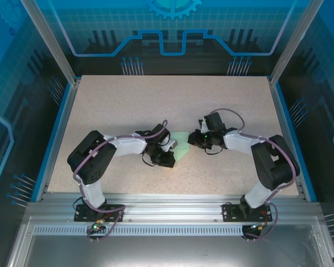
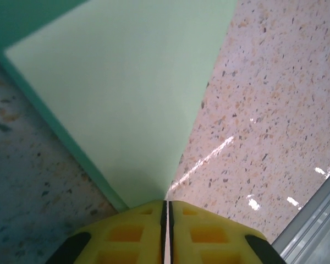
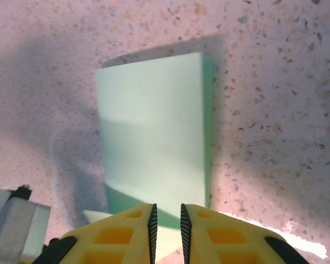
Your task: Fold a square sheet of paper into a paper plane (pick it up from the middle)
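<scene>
At the bench [image 1: 228, 105] centre, between both arms, sits the folded square sheet of paper [image 1: 181, 146]. The left end effector [image 2: 166, 204] is nearly closed at its corner; the right end effector [image 3: 166, 209] is slightly parted above it.

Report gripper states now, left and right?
Left gripper: slightly open, not pinching the folded paper sheet.
Right gripper: slightly open over the same sheet, apparently not gripping it.
</scene>
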`<state>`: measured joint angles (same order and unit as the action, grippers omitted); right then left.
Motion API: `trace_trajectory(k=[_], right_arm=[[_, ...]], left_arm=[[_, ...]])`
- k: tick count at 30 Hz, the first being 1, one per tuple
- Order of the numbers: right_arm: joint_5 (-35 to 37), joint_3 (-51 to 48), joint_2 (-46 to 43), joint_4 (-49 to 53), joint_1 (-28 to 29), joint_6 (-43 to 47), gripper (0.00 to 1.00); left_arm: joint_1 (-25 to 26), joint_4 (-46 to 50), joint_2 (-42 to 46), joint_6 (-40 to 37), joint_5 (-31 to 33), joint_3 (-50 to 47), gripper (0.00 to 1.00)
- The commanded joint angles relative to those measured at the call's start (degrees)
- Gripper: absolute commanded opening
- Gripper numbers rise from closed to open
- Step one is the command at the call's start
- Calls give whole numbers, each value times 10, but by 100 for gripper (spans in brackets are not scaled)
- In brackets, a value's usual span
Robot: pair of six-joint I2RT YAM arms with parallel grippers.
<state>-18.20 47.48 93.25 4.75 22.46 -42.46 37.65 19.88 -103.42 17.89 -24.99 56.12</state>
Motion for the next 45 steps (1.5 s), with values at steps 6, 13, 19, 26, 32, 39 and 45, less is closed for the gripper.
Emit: trace_trajectory(k=[6, 13, 19, 26, 32, 39, 45], right_arm=[[-1, -31, -44, 30, -6, 17, 33], [-16, -51, -47, 14, 4, 8, 41], [-25, -45, -30, 3, 15, 3, 45], [-33, -28, 1, -4, 30, 1, 48], [-47, -17, 23, -19, 39, -3, 48], [-57, -15, 27, -33, 47, -6, 47], [-74, -9, 34, -39, 52, 2, 43]], left_arm=[[-10, 14, 81, 8, 12, 38, 24], [-26, 6, 24, 14, 13, 88, 20], [-34, 2, -8, 19, 35, 93, 15], [-38, 7, -20, 9, 61, 88, 13], [-40, 5, -28, 6, 67, 85, 12], [-40, 3, -38, 4, 69, 78, 10], [-40, -2, -50, 7, 65, 76, 10]])
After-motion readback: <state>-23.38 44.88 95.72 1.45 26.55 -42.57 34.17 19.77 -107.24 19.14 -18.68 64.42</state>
